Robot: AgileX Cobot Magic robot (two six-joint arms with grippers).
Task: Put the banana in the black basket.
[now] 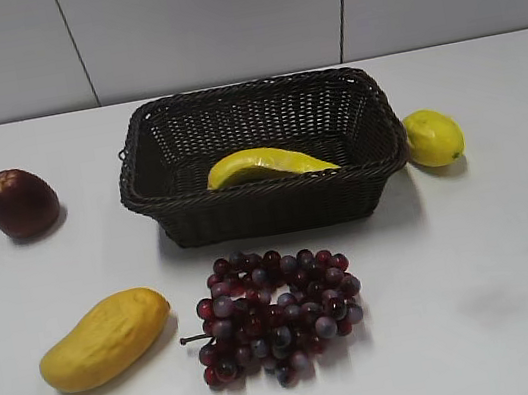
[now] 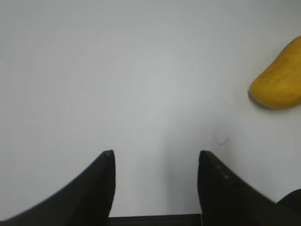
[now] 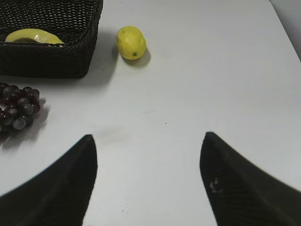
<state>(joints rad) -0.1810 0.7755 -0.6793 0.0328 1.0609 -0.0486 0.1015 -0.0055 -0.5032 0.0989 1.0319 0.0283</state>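
— Since the banana (image 1: 267, 165) already lies inside the black basket (image 1: 269, 214), at the upper centre of the exterior view, I judge the placing done. What remains, as I see it, is keeping both arms clear.

— Where are your grippers?

— Neither shows in the exterior view. In the left wrist view the left gripper (image 2: 156, 157) hangs over bare table (image 1: 499, 270), fingers spread wide, nothing between them. The right gripper (image 3: 149, 141) is the same in its own view: fingers wide apart and empty, with the basket corner at the upper left of that frame.

— Anything you would watch if you moved?

— I'd keep the right arm off the basket rim so the banana isn't jostled. The lemon (image 3: 131, 42) sits just beside the basket's right wall and looks like it would roll if nudged. The grapes (image 1: 277, 312) lie close in front of the basket, centre of the exterior view, loose enough to snag a fingertip.

— And on the left?

— The mango (image 1: 103, 338) is at the lower left, its end showing at the right edge of the left wrist view. A dark red fruit (image 1: 20, 202) sits at the upper left, well apart from everything.
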